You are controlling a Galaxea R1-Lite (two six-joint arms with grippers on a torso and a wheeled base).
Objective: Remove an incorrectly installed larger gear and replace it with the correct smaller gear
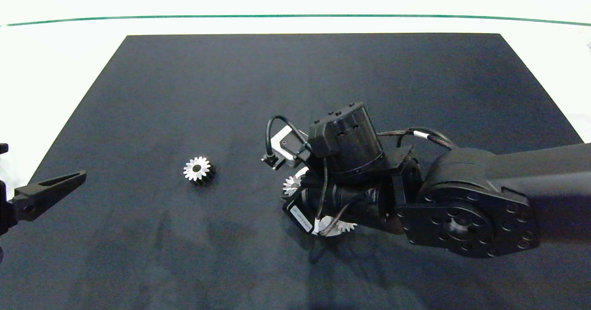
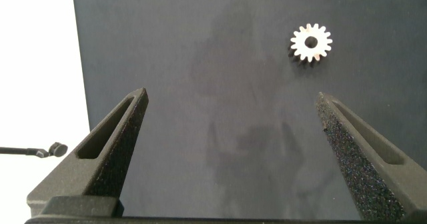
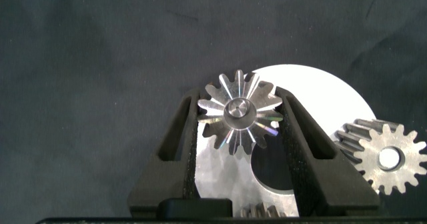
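Note:
The larger gear (image 1: 198, 170) lies alone on the black mat left of centre, bright face up with dark sides; it also shows in the left wrist view (image 2: 311, 44). My right gripper (image 3: 239, 103) is shut on a smaller gear (image 3: 239, 114) that sits over a round pin on the white round base plate (image 3: 313, 91). A second small gear (image 3: 387, 159) rests at the plate's edge, and the teeth of a third (image 3: 267, 213) peek out close to the gripper's body. My left gripper (image 2: 230, 104) hangs open at the mat's left edge, nothing between its fingers.
In the head view my right arm (image 1: 461, 199) reaches in over the mat (image 1: 295, 79) and covers most of the base plate; only parts of the plate and gears show beside the wrist. White table surrounds the mat.

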